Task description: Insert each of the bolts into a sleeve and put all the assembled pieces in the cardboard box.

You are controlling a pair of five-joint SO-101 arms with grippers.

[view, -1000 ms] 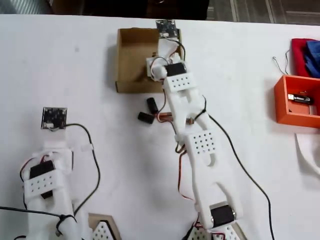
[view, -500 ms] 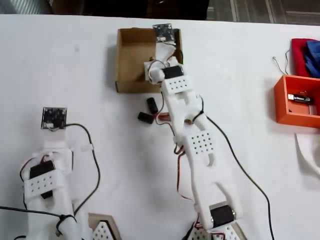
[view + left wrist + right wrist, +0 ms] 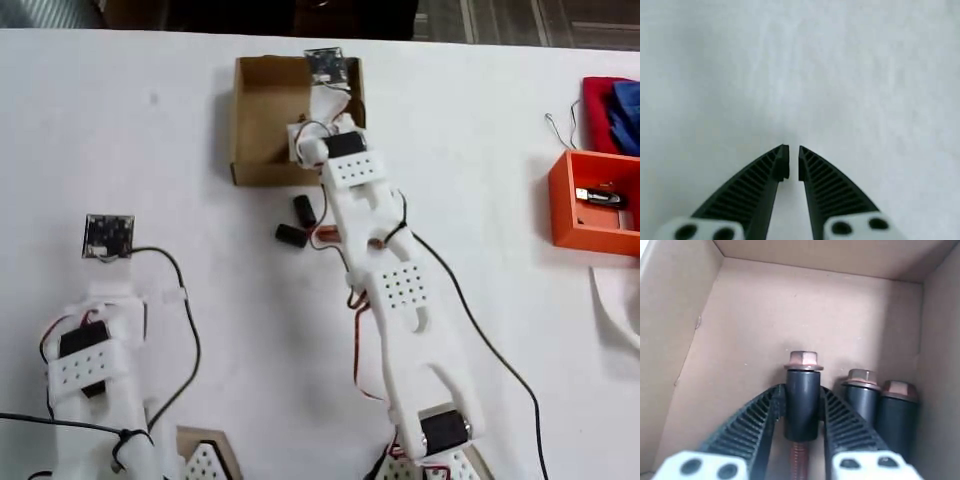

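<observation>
My right gripper (image 3: 802, 396) is shut on an assembled piece (image 3: 802, 390), a black sleeve with a copper bolt through it, held over the floor of the cardboard box (image 3: 755, 325). Two more assembled pieces (image 3: 862, 392) (image 3: 897, 410) stand side by side against the box wall. From above, the right arm (image 3: 365, 200) stretches into the cardboard box (image 3: 262, 110), its wrist covering the gripper. Two loose black sleeves (image 3: 304, 210) (image 3: 291, 236) lie on the table just before the box, a copper bolt (image 3: 332, 237) partly under the arm. My left gripper (image 3: 791, 161) is shut over bare white table.
An orange bin (image 3: 575, 225) holding a small black item sits at the right edge, with red and blue cloth (image 3: 610, 105) behind it. The left arm (image 3: 95, 360) rests at the near left, cables trailing beside both arms.
The right arm has shifted slightly left, deeper over the box, with the assembled piece still in its gripper. The left arm has not moved.
</observation>
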